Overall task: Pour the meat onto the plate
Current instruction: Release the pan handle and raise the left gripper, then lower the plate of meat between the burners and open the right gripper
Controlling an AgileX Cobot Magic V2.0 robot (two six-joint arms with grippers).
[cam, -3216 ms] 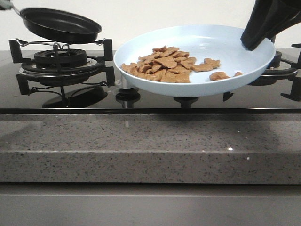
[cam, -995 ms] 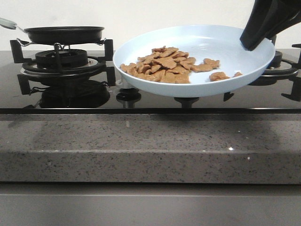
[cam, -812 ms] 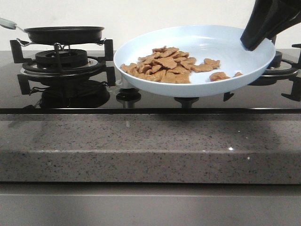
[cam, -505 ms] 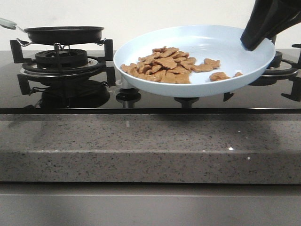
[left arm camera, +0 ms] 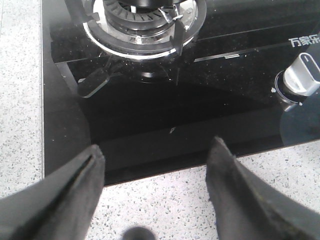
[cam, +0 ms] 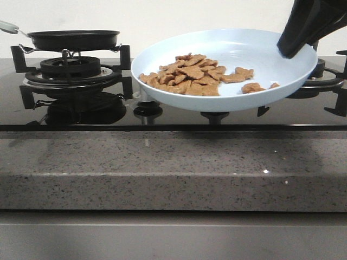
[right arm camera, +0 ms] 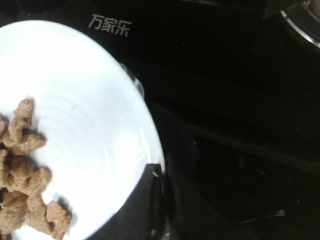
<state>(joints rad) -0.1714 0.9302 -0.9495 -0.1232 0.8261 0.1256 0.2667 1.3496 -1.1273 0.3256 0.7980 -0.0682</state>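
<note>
Set back on its burner grate since three seconds ago, the black frying pan [cam: 74, 39] sits level at the stove's [cam: 173, 111] left. The left gripper [left arm camera: 155, 165] hangs open above the glass near a knob [left arm camera: 303, 80]. The right gripper [cam: 293, 46] is clamped on the plate's [cam: 255, 49] rim (held tilted off the stove), the meat [cam: 190, 76] heaped inside.

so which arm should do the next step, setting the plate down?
Right. The right gripper already grips the rim of the plate, which is held tilted above the stove with the meat on it. The left gripper is open and empty; the frying pan rests on the burner.
</note>
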